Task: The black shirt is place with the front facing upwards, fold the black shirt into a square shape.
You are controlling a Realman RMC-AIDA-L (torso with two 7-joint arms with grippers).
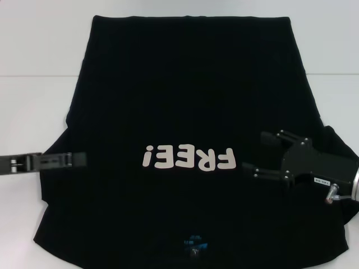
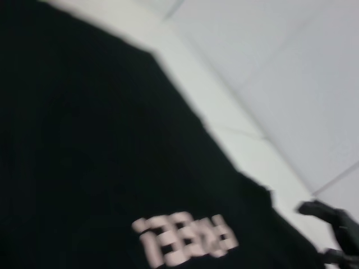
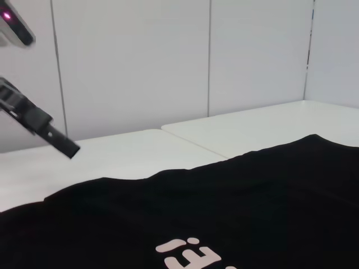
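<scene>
A white worktop [image 1: 33, 45] carries the black shirt [image 1: 190, 101], which lies spread flat across most of it, front up, white "FREE!" lettering [image 1: 188, 158] showing and a small blue neck label [image 1: 195, 244] at the near edge. A thin seam [image 1: 39, 76] runs across the worktop, passing under the shirt's far part

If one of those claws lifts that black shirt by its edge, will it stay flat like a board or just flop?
Most likely flop: the black shirt lies spread flat on the white table with soft, wavy edges, so it looks like limp fabric. It probably drapes from any pinch point. Pushed, it would likely bunch and wrinkle rather than slide whole. The open right gripper and the left gripper sit at its sides.
</scene>
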